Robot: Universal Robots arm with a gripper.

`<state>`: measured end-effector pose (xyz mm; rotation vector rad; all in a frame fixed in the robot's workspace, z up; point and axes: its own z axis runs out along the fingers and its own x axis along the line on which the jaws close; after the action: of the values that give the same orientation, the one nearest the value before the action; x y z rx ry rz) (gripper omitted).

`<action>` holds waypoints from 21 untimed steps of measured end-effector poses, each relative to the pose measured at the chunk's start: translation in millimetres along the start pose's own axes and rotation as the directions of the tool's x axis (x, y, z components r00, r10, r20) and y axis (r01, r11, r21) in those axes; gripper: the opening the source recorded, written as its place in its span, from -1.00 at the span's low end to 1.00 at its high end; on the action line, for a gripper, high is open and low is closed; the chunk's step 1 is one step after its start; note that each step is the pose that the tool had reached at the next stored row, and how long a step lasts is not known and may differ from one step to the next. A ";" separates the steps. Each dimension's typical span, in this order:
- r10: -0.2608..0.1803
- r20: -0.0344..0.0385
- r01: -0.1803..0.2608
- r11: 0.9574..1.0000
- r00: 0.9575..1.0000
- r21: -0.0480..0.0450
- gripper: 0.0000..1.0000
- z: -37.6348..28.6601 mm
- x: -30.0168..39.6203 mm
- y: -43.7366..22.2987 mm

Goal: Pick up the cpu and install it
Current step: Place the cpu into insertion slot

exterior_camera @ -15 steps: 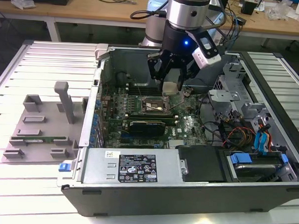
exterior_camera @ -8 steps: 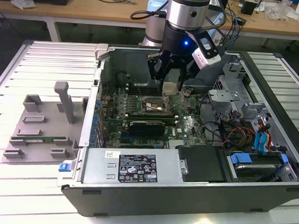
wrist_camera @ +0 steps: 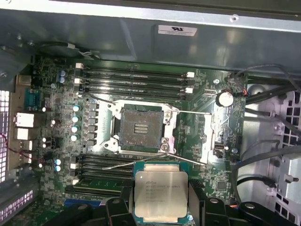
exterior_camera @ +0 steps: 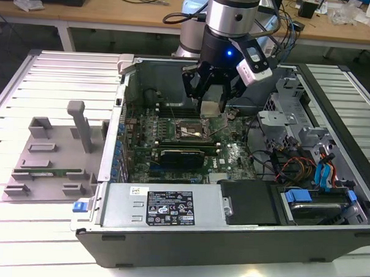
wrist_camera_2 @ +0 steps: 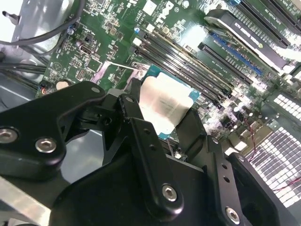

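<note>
One step down, we'd say, and one to go: the cpu (wrist_camera: 160,193) is up off everything and the claw (wrist_camera: 159,212) is clamped on it, a black finger (wrist_camera: 117,209) pressed to each of two opposite edges. Not seated yet, though. The socket (wrist_camera: 141,128) lies bare, its contact field uncovered and nothing in it, with the thin lever rods (wrist_camera: 136,162) lying loose across the board (wrist_camera: 221,183) right beside it.

Where's the chip? Close to the socket but short of it. In the first wrist view we see it held just beside the socket, over the memory slots (wrist_camera: 99,169) on the side away from the case wall (wrist_camera: 94,37), metal top plate towards the camera and edges roughly square to the socket frame. So the pick-up looks done to us, and the lining-up and setting down are what is left.

Now the views. The exterior view gives us the big picture: the arm reaching down into the open case (exterior_camera: 242,239), claw (exterior_camera: 211,103) high over the board, above the socket (exterior_camera: 191,131) and a touch towards the exterior view's right of it. How near chip and socket really are, that view won't tell us; the first wrist view does, with both in one shot. The second wrist view brings the grip itself, fingers (wrist_camera_2: 134,110) tight on the pale cpu (wrist_camera_2: 164,101), no gap visible
</note>
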<state>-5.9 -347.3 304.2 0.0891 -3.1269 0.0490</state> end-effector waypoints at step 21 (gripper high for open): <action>0.394 -0.013 -0.394 0.919 0.919 -0.002 0.10 0.1 -0.1 0.0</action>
<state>-5.8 -347.3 304.1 -0.5405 -3.0748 0.0453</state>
